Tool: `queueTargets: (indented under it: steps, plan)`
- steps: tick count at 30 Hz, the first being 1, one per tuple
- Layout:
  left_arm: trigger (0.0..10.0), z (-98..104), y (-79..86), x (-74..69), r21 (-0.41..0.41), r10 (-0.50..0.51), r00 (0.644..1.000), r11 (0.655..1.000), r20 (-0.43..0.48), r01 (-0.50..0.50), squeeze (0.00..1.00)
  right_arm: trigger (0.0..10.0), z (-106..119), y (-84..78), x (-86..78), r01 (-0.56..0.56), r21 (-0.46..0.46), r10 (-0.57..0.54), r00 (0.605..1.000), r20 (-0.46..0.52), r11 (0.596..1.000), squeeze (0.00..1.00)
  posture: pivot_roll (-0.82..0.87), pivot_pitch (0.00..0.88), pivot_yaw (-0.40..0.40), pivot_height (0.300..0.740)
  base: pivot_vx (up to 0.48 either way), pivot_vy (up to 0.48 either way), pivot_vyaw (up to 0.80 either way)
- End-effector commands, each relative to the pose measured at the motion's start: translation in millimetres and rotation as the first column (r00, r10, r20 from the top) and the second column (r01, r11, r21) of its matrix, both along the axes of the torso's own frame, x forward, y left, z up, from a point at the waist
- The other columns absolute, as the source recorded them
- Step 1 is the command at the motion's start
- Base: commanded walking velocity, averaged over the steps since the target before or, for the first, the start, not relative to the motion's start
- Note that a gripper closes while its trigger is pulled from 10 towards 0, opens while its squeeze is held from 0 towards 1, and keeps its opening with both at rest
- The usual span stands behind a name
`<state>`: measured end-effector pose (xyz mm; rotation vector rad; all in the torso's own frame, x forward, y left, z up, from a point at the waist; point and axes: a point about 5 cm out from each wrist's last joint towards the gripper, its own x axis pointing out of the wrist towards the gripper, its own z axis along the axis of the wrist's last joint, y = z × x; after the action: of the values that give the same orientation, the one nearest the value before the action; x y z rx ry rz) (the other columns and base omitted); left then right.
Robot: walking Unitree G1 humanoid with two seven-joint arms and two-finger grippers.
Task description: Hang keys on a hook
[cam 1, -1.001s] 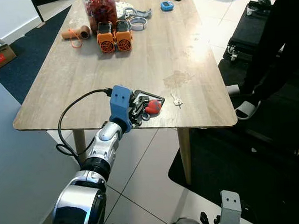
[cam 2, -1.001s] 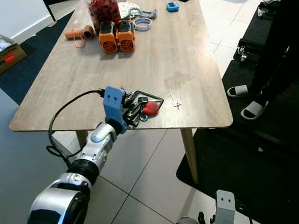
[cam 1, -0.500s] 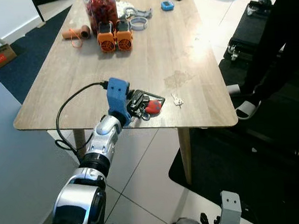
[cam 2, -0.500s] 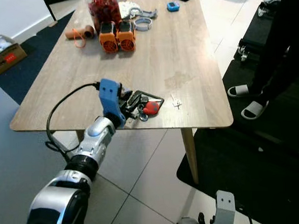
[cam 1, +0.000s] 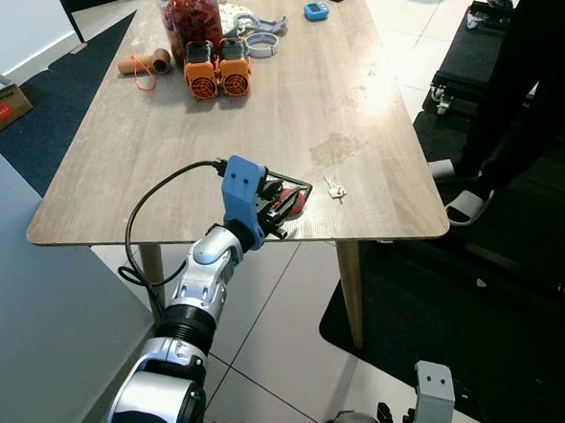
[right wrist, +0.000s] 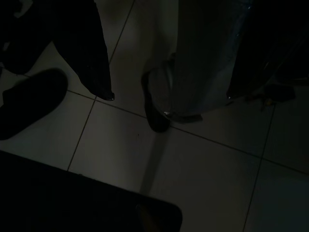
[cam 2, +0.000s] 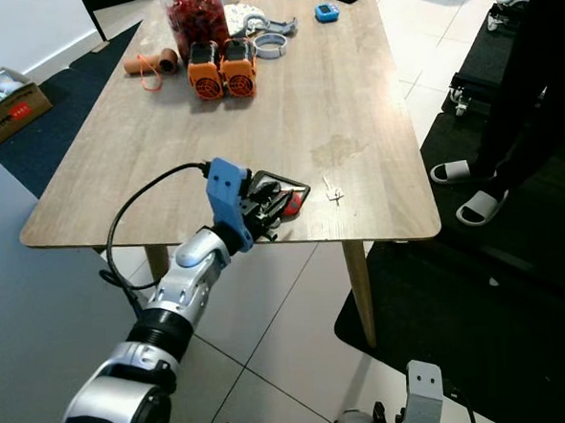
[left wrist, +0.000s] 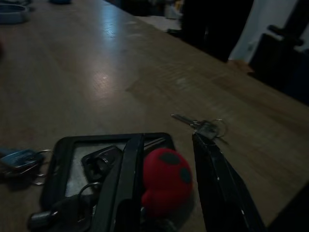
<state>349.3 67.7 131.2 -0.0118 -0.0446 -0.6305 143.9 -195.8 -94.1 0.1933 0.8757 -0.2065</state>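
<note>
Left hand [left wrist: 166, 193], fingers partly open astride the red fob [left wrist: 166, 180] of the keys [cam 1: 284, 204] near the surface [cam 1: 286, 106] edge — we judge that closing off-centre could squeeze the rounded fob out and nudge the bunch overboard.

Left gripper [left wrist: 166, 186]: finger bases run off the wrist picture's edge, and in the head views its blue housing covers part of the tray [cam 1: 298, 185] and most of the keys [left wrist: 166, 176]. Whether the fingers touch the red fob cannot be told. The person [cam 1: 533, 71] by the table [cam 1: 286, 106] is cut at the frame's edge; the loose key [cam 1: 334, 188] is too small to read in detail.
</note>
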Motion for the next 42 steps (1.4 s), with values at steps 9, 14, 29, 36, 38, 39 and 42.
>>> queueTargets:
  steps: [9,14,29,36,38,39,42]
  plan:
    - [10.0,-7,3.7,0.5,0.064,0.141,0.99,0.988,0.009,-0.141,0.0,10.0,-5,2.8,-11.0,0.006,0.01,-0.006,0.999,-0.032,1.0,0.0,0.01,0.153,0.049,0.74,0.0,0.0,0.0]
    - [10.0,-9,7.2,2.1,0.108,0.222,0.975,0.969,0.004,-0.221,0.0,10.0,-5,3.3,-11.6,0.006,0.011,-0.006,0.999,-0.033,1.0,0.0,0.01,0.158,0.051,0.74,0.0,0.0,0.0]
    - [10.0,-15,-6.2,-2.2,0.12,0.245,0.969,0.964,-0.038,-0.239,0.0,10.0,-5,3.7,-13.1,0.007,0.009,-0.006,0.999,-0.034,1.0,0.0,0.01,0.165,0.051,0.74,0.0,0.0,0.0]
    - [10.0,-14,-16.1,-6.2,0.096,0.213,0.976,0.973,-0.048,-0.208,0.0,10.0,-5,4.9,-11.9,0.002,0.01,-0.002,0.999,-0.033,1.0,0.0,0.01,0.164,0.049,0.74,0.0,0.0,0.0]
    - [10.0,-14,-17.3,-6.3,0.099,0.214,0.976,0.973,-0.044,-0.209,0.0,10.0,-5,5.0,-11.7,0.002,0.01,-0.001,0.999,-0.033,1.0,0.0,0.01,0.164,0.049,0.74,0.0,0.0,0.0]
    - [10.0,-14,-18.1,-6.3,0.102,0.215,0.976,0.972,-0.042,-0.21,0.0,10.0,-5,5.0,-11.5,0.001,0.01,-0.001,0.999,-0.032,1.0,0.0,0.01,0.164,0.049,0.74,0.0,0.0,0.0]
    - [10.0,-16,-18.2,-5.4,0.129,0.235,0.971,0.965,-0.034,-0.229,0.0,10.0,-5,4.6,-11.3,0.002,0.009,-0.001,0.999,-0.032,1.0,0.0,0.01,0.163,0.05,0.74,0.0,0.0,0.0]
